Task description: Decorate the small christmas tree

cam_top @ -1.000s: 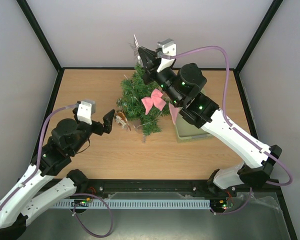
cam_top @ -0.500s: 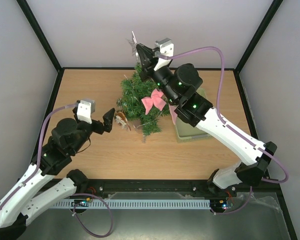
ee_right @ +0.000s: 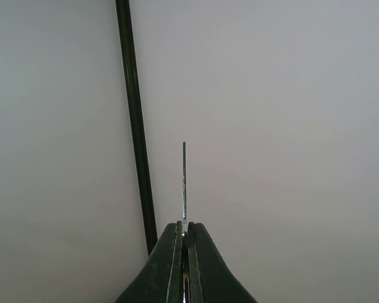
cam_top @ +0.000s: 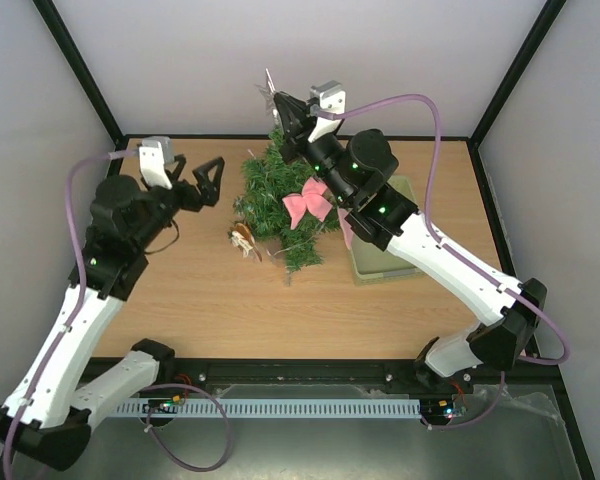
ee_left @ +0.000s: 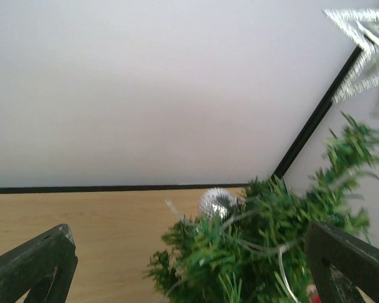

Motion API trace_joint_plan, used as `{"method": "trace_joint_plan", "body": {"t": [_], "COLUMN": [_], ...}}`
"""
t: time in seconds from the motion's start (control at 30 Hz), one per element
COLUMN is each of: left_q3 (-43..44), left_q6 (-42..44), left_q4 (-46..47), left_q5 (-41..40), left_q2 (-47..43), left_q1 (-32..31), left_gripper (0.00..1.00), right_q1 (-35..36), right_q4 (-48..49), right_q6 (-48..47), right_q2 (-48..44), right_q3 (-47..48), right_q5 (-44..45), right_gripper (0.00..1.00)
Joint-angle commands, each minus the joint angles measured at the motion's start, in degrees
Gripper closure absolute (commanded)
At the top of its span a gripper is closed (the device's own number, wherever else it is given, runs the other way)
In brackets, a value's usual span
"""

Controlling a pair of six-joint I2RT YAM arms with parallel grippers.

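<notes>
- The left gripper (cam_top: 198, 172) has risen from its low spot by the brown ornament (cam_top: 243, 238) and swung toward the back-left. It now hangs in the air just beside the tree's left flank.
- Its jaws stand wide apart and hold nothing, the same as a second ago. In the left wrist view the two dark fingers (ee_left: 33, 268) frame the green branches.
- The small christmas tree (cam_top: 275, 185) stands at the back middle of the table (cam_top: 180, 290), where it was before. It carries a pink bow (cam_top: 308, 200) on the front and a silver ball (ee_left: 216, 202) among the needles.
- The right gripper (cam_top: 281, 106) has shifted slightly left above the tree top. It stays pinched narrow on a silver star (cam_top: 268, 92), which the right wrist view shows edge-on as a thin strip.
- The brown ornament lies on the wood just left of the tree, unmoved and now well apart from the left gripper.
- The pale green basket (cam_top: 377, 268) sits to the right of the tree, partly under the right arm.
</notes>
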Motion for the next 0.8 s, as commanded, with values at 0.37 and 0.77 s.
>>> {"method": "trace_joint_plan", "body": {"t": [0.37,0.77], "left_q3": [11.21,12.92], "left_q6": [-16.02,-18.32], "left_q4": [15.23,19.61], "left_q5": [25.21,29.2], "left_q2": [14.13,19.9], "left_q1": [12.01,12.03], "left_gripper": [0.01,0.01], "right_q1": [-2.09,-2.2], "right_q4": [5.74,5.22], "right_q6": [3.43,3.59], "right_q2": [-0.6,-0.98], "right_q3": [-2.59,-3.99], "right_q5": [-4.52,-5.3], "right_gripper": [0.98,0.98]}}
